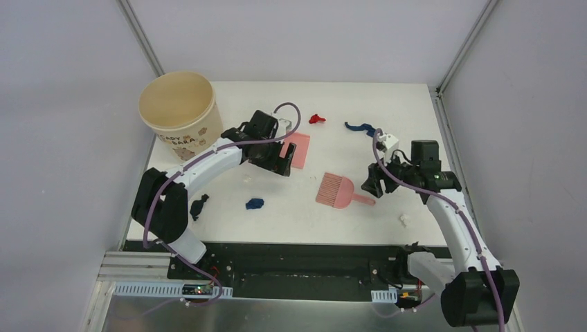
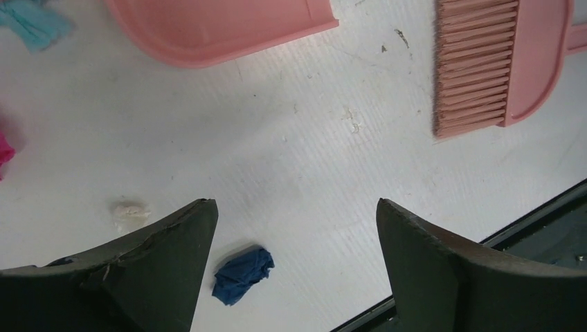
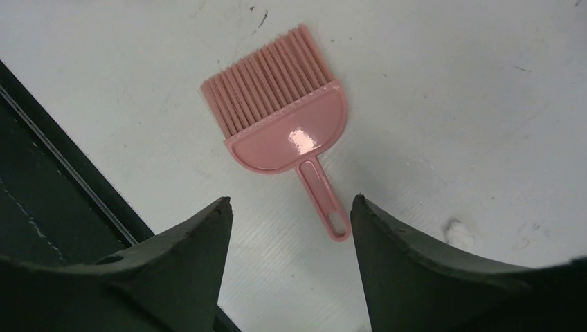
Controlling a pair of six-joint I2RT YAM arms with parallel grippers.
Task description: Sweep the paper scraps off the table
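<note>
Paper scraps lie scattered on the white table (image 1: pixel 387 97): a red one (image 1: pixel 317 118), a dark blue strip (image 1: pixel 360 127), a dark blue wad (image 1: pixel 255 203), a darker one (image 1: pixel 199 205) and a white bit (image 1: pixel 403 219). My left gripper (image 1: pixel 280 164) is open and empty beside the pink dustpan (image 1: pixel 299 149). Its wrist view shows the blue wad (image 2: pixel 242 273), a white bit (image 2: pixel 130 211), a teal scrap (image 2: pixel 34 21) and a magenta scrap (image 2: pixel 3 152). My right gripper (image 1: pixel 371 185) is open and empty, just behind the handle of the pink hand brush (image 1: pixel 336 190).
A beige round bucket (image 1: pixel 178 111) stands at the table's far left corner. The brush (image 3: pixel 284 117) lies flat with its bristles pointing away from my right gripper (image 3: pixel 291 204). The black front edge (image 3: pixel 62 180) runs close on its near side.
</note>
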